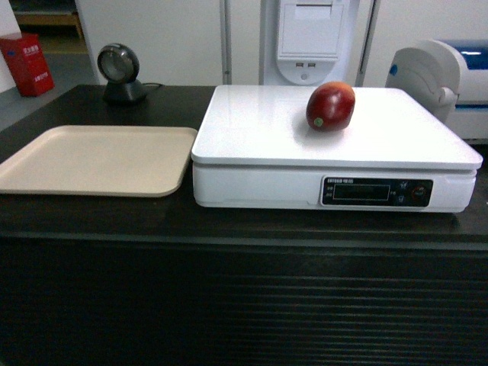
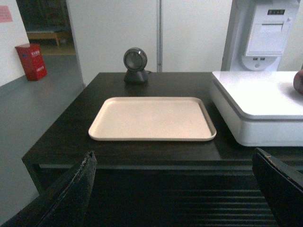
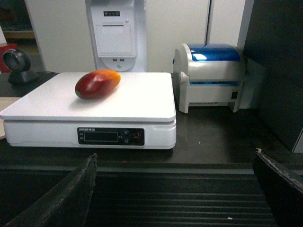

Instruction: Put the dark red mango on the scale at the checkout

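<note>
The dark red mango [image 1: 330,106] lies on its side on the white scale [image 1: 259,130], toward the back right of the platter; its orange-yellow end points away in the right wrist view, mango [image 3: 97,83] on scale [image 3: 142,101]. The scale stands on the dark checkout [image 1: 229,290] counter with the ribbed front. My left gripper [image 2: 173,163] is open, held back in front of the counter's front edge, facing the beige tray. My right gripper [image 3: 175,161] is open too, back from the counter and facing the scale. Neither arm shows in the head view.
A beige tray [image 1: 99,158] lies left of the scale. A round black scanner [image 1: 120,74] stands at the back left. A white and blue printer [image 3: 208,75] sits right of the scale. A red box [image 1: 27,63] stands on the floor far left.
</note>
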You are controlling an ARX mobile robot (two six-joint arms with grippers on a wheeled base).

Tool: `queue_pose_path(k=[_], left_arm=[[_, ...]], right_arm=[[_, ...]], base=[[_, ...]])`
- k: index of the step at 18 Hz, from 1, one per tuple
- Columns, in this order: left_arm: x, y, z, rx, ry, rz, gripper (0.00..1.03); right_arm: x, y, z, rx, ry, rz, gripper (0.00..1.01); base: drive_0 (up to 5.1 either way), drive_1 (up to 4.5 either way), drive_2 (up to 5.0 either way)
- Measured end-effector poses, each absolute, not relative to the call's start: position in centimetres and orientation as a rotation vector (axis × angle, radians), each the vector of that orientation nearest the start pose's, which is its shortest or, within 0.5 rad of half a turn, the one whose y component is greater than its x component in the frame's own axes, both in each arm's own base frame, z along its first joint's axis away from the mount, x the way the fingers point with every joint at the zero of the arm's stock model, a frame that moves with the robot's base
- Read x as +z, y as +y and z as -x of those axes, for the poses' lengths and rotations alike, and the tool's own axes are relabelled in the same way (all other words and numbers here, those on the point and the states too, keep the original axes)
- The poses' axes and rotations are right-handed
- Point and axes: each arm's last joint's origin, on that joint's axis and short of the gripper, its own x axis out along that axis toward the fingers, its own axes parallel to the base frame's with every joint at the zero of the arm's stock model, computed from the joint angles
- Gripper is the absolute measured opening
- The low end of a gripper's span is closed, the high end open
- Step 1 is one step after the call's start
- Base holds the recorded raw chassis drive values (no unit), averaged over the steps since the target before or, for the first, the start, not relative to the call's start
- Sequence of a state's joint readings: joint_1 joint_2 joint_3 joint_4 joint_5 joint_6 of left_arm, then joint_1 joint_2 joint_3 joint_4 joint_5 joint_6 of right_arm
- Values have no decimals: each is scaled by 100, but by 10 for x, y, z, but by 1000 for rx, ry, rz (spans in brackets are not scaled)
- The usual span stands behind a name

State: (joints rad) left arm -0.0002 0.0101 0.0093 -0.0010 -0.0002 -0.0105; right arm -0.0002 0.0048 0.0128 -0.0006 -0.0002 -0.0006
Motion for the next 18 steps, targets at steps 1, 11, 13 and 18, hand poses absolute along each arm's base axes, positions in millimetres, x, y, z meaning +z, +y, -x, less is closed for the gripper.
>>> queue_pose_path(k=[1,11,13,18], left_arm=[[166,0,-98,1,2,10,98],[166,0,-98,0,3,10,98],[166,0,-98,0,3,10,98],[166,0,-98,0,4,10,98]], right_arm=[[167,0,-97,0,-6,1,98],[167,0,-97,0,-4,0,98],[167,0,-97,-1,-4,1,98],[167,0,-97,-1,-4,1,98]], base=[[0,0,0],[0,0,0],[0,0,0],[0,0,0]])
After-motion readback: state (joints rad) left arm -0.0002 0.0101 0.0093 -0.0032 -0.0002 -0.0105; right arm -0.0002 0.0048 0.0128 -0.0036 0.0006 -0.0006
